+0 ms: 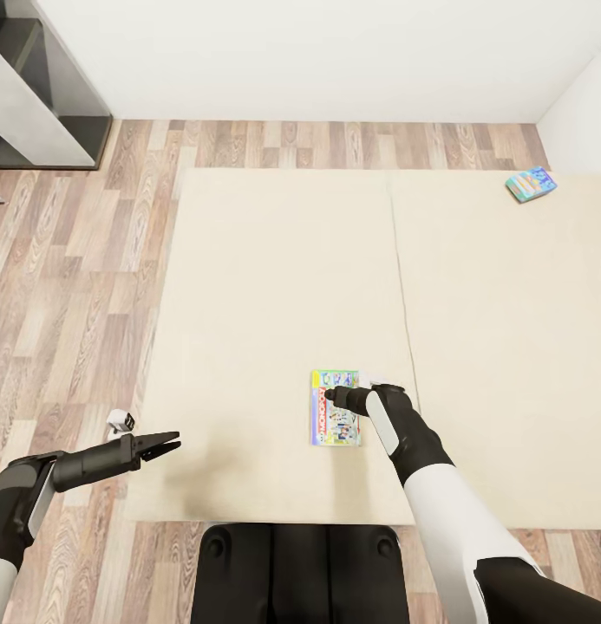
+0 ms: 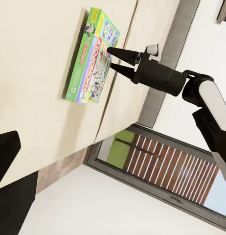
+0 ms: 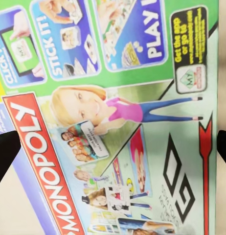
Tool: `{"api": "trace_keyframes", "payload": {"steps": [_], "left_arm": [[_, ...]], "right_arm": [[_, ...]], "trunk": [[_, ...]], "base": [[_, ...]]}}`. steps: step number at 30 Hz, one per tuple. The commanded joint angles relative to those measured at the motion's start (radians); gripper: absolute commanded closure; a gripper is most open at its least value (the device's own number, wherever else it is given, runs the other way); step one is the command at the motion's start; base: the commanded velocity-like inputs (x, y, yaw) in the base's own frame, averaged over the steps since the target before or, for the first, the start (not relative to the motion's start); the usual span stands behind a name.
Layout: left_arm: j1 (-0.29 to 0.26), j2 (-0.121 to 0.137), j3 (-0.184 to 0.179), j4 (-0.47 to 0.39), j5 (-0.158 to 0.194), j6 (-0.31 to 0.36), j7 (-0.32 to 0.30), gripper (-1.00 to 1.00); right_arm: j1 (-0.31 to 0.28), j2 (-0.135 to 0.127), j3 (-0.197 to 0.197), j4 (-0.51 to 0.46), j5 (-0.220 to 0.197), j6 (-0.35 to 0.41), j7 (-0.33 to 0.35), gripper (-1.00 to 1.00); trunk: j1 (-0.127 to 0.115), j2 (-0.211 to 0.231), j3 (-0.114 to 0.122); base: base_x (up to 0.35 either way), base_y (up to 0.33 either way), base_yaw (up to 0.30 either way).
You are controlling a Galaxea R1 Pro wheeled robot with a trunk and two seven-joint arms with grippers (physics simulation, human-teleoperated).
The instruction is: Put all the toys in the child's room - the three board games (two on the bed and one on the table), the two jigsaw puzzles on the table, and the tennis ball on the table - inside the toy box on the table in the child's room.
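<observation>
- Flat on the bed (image 1: 274,286), Monopoly box (image 1: 336,408): long axis runs away from the robot.
- Right gripper (image 2: 111,58): fingers spread, poised above the box.
- Left gripper (image 1: 172,446): slightly parted, empty.

Both arms wear glossy white shells on the upper segments and matte black casings toward the wrists — each forearm carries a white inset panel. The left hand (image 1: 166,448) and right hand (image 2: 111,59) each end in 2 slim, pointed black fingers, with a small pale-grey block mounted at the wrist. A black base with 2 round bolt recesses sits below.
</observation>
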State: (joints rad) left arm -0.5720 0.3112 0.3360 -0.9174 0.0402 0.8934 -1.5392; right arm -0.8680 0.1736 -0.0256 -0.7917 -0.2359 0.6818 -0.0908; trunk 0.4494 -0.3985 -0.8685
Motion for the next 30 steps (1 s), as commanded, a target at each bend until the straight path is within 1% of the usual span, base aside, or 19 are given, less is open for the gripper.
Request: {"api": "trace_keyframes", "payload": {"steps": [1, 30], "left_arm": [[0.0, 0.0, 0.0, 0.0, 0.0, 0.011, -0.004, -1.0], [0.0, 0.0, 0.0, 0.0, 0.0, 0.011, -0.004, -1.0]], "right_arm": [[0.0, 0.001, -0.002, -0.001, -0.011, 0.004, -0.009, -1.0], [0.0, 0.001, -0.002, -0.003, -0.011, 0.004, -0.009, -1.0]], "trunk": [[0.001, -0.002, -0.001], [0.001, -0.002, -0.001]], "base": [[0.0, 0.005, 0.0], [0.0, 0.052, 0.0]]}}
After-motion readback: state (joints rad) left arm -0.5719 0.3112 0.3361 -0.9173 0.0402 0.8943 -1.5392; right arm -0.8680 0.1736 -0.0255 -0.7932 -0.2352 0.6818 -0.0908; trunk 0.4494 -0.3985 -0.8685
